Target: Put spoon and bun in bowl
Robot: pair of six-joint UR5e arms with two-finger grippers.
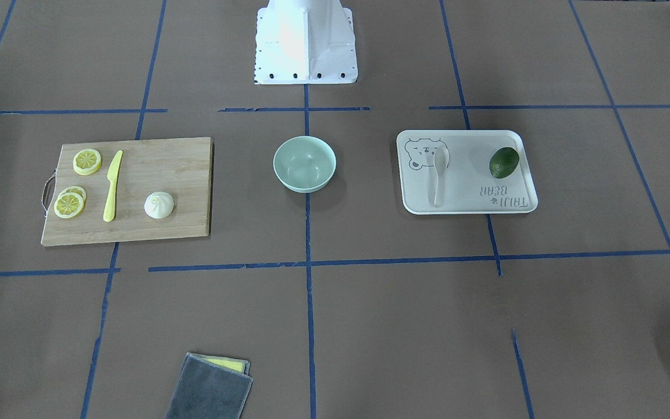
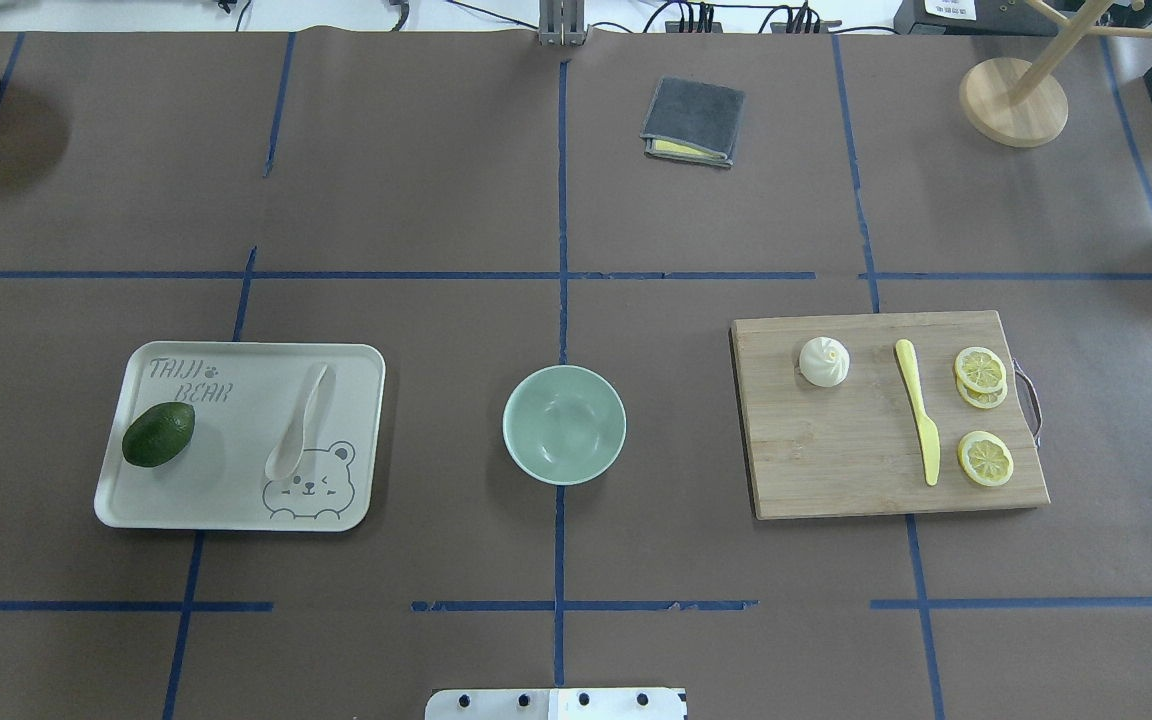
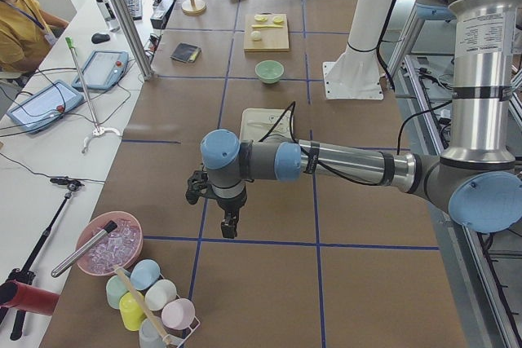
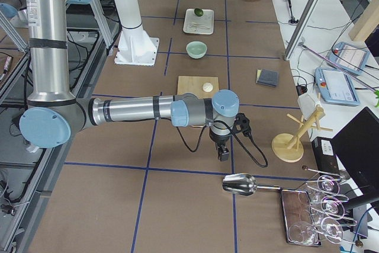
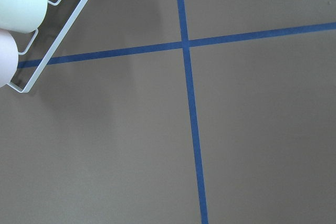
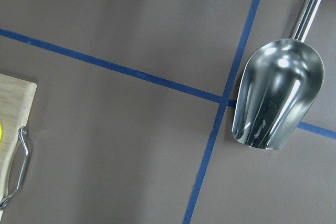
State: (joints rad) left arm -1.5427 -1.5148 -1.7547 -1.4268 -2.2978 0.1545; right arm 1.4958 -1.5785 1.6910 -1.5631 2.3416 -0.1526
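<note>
Hanging over the bench's [image 3: 269,283] left end: left end effector [image 3: 229,232]; clenched or released, cannot tell. Spoon [image 2: 298,425] lies on the white tray [image 2: 226,485], 9 o'clock from the bowl [image 2: 564,425]. Bowl upright mid-bench. Bun [image 2: 824,361] on the cutting board [image 2: 836,450], 3 o'clock from bowl. Right end effector [image 4: 224,153] over the right end; state likewise cannot tell.

**One name, printed on the tray**

The only words that can be read are "TAIJI BEAR". They are printed in outline capitals on the white tray [image 2: 226,470], in two lines at its far left corner as the overhead view shows it, with a small paw print [image 2: 211,367] after "TAIJI". In the front-facing view the same words stand upside down. A white label [image 3: 481,34] on the upright section of the left arm [image 3: 351,165] carries print too small to read.
</note>
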